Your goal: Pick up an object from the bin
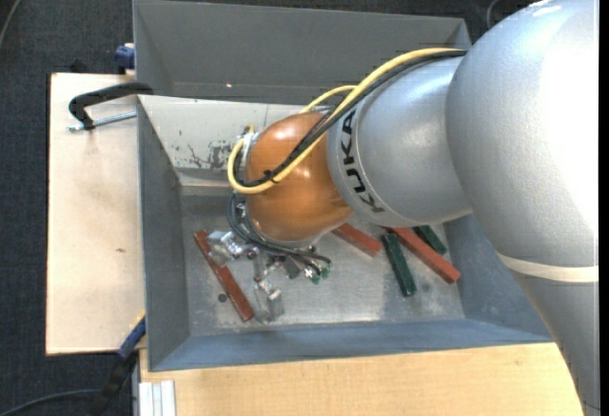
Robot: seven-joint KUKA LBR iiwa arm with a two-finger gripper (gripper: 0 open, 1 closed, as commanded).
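Pincer (269, 283) hangs low at seven o'clock in the bin (285, 43), brown stick (226, 283) at its nine, green pen (400, 269) at three; spread or pressed together, cannot tell.

You see the grey metal bin (158, 243) with sloping walls and a pale, speckled floor. On that floor, toward the view's left, a long red-brown stick (225, 276) lies slanted. Toward the right a dark green pen (399, 264) lies beside a red stick (436, 258), with a shorter red piece (360, 239) near them
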